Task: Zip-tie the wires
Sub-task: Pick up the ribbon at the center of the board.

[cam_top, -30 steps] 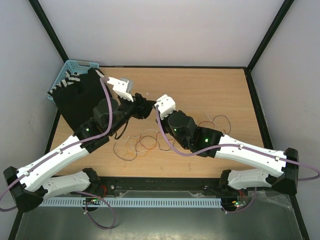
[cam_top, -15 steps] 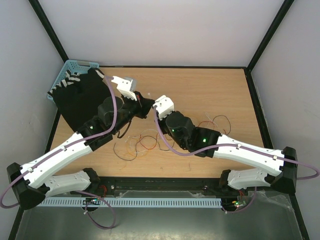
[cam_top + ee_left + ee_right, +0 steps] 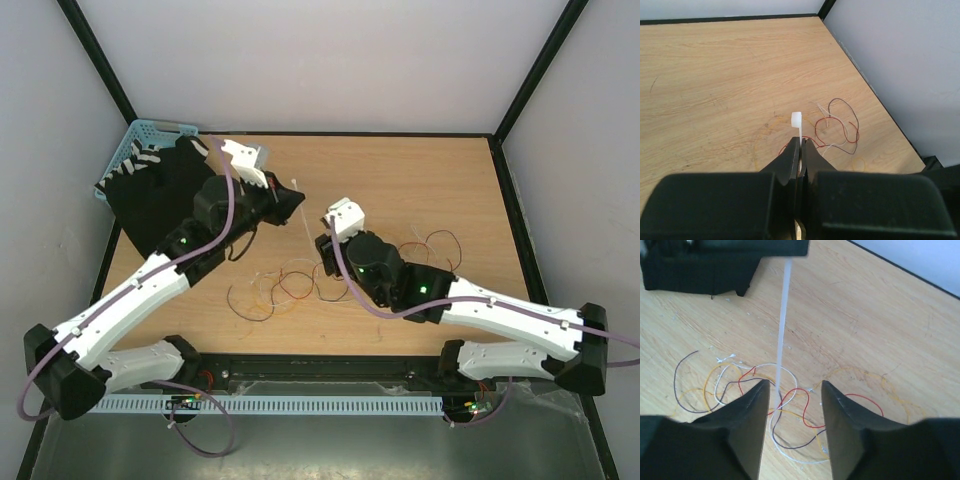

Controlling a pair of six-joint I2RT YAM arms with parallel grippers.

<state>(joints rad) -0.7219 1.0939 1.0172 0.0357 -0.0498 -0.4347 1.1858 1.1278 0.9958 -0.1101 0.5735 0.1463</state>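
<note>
From above, we see the left gripper (image 3: 289, 201) in the upper middle of the frame, with a white zip tie (image 3: 300, 207) hanging from its tip. The right gripper (image 3: 323, 246) sits just below and to the right of it. The wires (image 3: 283, 283) lie loose on the table (image 3: 420, 170), in the lower middle, and a few more curl at the right.

In the left wrist view, the jaws are pressed together and pinch the zip tie (image 3: 797, 121) just under its little square head. The wires (image 3: 839, 125) lie on the wood to the right.

In the right wrist view, the right gripper (image 3: 794, 385) has its jaws spread apart with nothing in them. The zip tie (image 3: 783, 315) hangs down from the top and ends between them, over the wires (image 3: 765, 390).

We think the tie could slip, because it is held only by a thin pinch. The strands are very thin and spread out, so some could be left outside the loop. The right fingers could also grab a wire and not the tie.
</note>
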